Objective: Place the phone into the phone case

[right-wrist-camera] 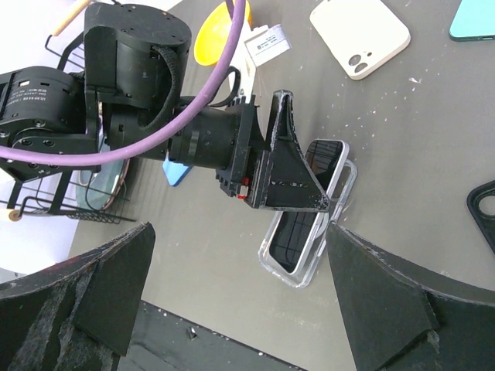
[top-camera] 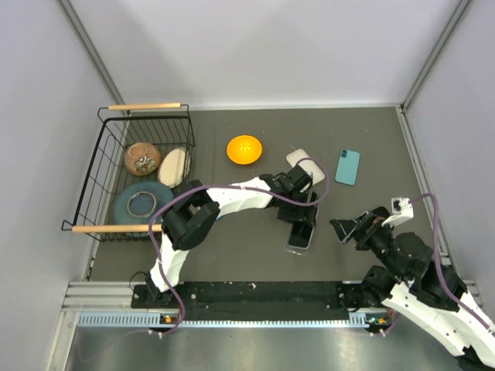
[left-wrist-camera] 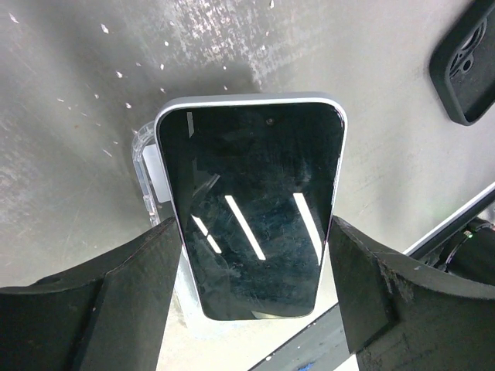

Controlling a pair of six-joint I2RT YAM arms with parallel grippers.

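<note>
Top external: high above the near edge, looking down and forward over the whole worktop to its far edge.
Left wrist: very close, tilted down onto the phone at mid-worktop.
Right wrist: farther back, low, facing the left edge.
Shared: all three show the phone.

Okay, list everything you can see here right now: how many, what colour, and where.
the phone: one, black screen, table centre, tilted over the case
the phone case: one, clear, under the phone
beige-backed phone: one, just behind the left gripper
teal phone: one, right of the beige one
black case: one, right of the clear case
orange bowl: one, left of the beige phone
wire basket: one, black, far left
brown round item, beige oval, blue-grey dish: one each, in the basket
left gripper: black, around the phone
right gripper: black, open, right of the phone
</note>
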